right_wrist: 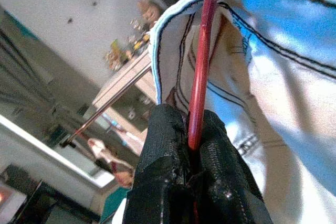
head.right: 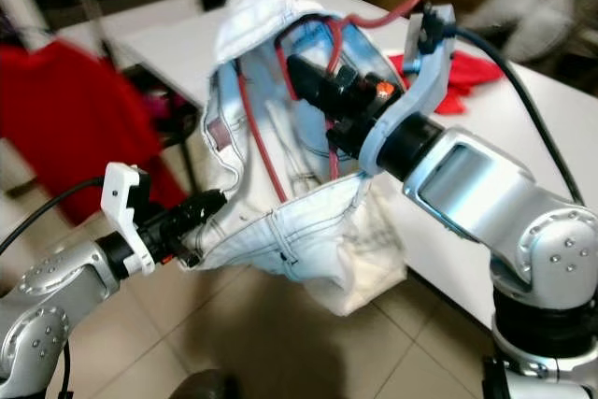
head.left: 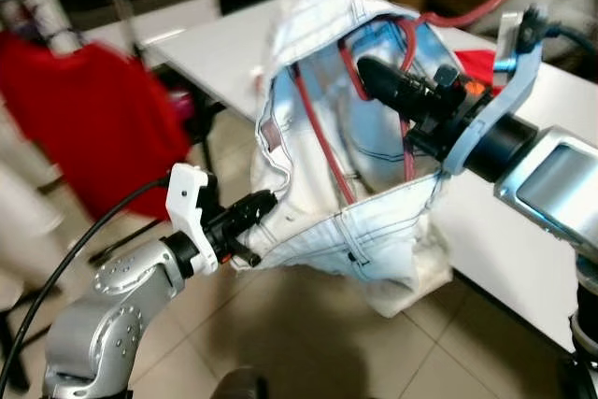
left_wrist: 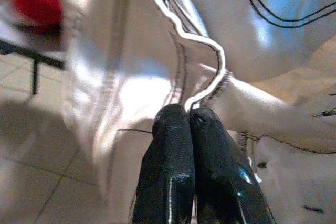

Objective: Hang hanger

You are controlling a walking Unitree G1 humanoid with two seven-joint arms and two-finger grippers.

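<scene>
Right gripper [head.right: 308, 81] tips in the opening of the pale denim garment [head.left: 374, 221], visible in the head views. Beyond them, most of the red hanger [head.left: 322, 133] in plain view. Far off past the left gripper [head.left: 257, 207], red clothing [head.left: 93, 119] blurred.

One red hanger [head.right: 264, 149], one white garment [head.left: 374, 231] hung on it, two grippers, left [head.left: 260, 205] and right [head.left: 374, 77], one white table [head.left: 215, 53], one red cloth [head.left: 93, 119] at the left, another red cloth [head.right: 462, 72] on the table.
</scene>
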